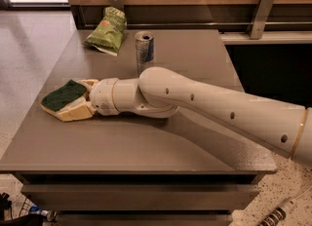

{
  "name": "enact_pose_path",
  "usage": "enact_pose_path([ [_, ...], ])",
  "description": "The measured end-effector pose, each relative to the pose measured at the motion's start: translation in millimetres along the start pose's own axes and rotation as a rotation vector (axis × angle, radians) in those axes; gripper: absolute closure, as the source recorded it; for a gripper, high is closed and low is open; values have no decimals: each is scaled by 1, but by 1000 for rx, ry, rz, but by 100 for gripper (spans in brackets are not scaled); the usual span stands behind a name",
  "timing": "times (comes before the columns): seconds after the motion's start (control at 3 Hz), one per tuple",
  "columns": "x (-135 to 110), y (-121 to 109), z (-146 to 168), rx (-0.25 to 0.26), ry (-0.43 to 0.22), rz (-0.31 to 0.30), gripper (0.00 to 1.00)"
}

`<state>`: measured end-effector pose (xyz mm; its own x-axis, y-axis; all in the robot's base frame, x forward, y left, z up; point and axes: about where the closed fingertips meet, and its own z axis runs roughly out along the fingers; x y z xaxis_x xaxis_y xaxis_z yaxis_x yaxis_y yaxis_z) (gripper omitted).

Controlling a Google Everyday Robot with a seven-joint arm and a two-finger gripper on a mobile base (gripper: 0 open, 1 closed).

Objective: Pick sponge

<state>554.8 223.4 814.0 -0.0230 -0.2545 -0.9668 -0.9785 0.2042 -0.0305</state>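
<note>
Reaching in low from the right in the camera view, the end effector (72, 99) on the long white jointed robot arm (209, 108) is lying almost flat on the grey-brown rectangular surface (146, 152), close to its left edge. It is bracketing the small wavy-edged sponge with a dark green scouring top and a yellow foam body (62, 95). Its pale yellow padded fingers (78, 114) are sitting one on the far side and one on the near side of the sponge, and both seem to be pressing into the foam, so the end effector is looking clamped on the sponge, with only the sponge's width between the pads. The sponge appears to be resting on the surface rather than hanging above it, so the step in hand is, by my judgement, securing the grip and starting the lift. Doing it well is calling for a squeeze firm enough that the soft foam is not slipping, yet not so hard that it is buckling out from between the pads. It is also calling for a straight upward rise, since any sideways drag could be nudging the sponge toward the nearby left edge. The slim silver-and-blue drink can (144, 49) is standing just behind the arm, so the lift should not be swinging backward. The light green crinkled snack bag (106, 29) is lying well apart at the back.
</note>
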Motion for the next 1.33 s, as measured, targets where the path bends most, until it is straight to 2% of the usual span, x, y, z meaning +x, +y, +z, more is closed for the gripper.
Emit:
enact_pose_path([
  [0.33,-10,-1,-5,-10,3,-16,100],
  [1.0,-116,-7,-70,-101,25,-179,100],
  [1.33,-146,-7,-94,-167,9,-228,100],
])
